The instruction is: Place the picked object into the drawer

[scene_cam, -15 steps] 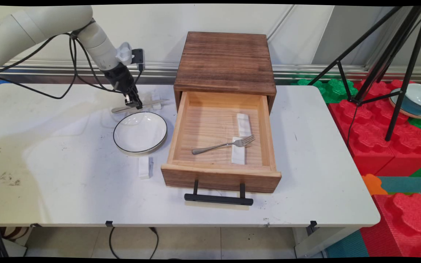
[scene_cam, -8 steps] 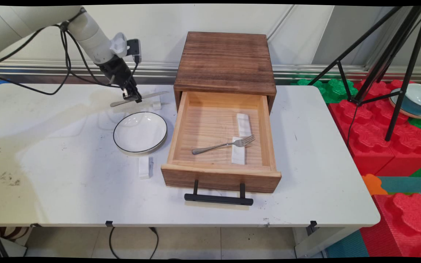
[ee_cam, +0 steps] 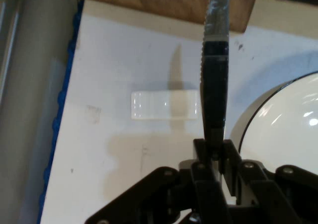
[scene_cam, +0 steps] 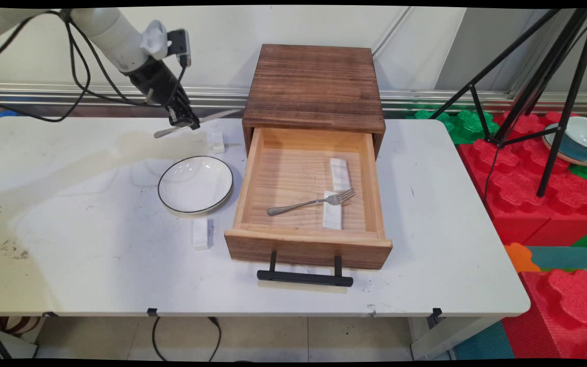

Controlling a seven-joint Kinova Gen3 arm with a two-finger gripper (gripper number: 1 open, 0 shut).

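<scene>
gripper: black gripper [scene_cam: 185,121] clamped on a knife [scene_cam: 194,124], fingers [ee_cam: 214,157] pinching its silver metal handle
knife: off the table [scene_cam: 95,244], held roughly level, blade toward the wooden drawer box [scene_cam: 314,86]
change: a second ago the knife lay low on the white rest [scene_cam: 217,142] by the plate [scene_cam: 195,184]; it is now lifted clear, upward
rest: below the blade in the hand view, apart from it
drawer: open drawer [scene_cam: 306,239] unchanged, fork [scene_cam: 311,202] on a white block [scene_cam: 332,216], second block [scene_cam: 340,174] behind
other: white block [scene_cam: 202,234] in front of the plate, same spot
</scene>
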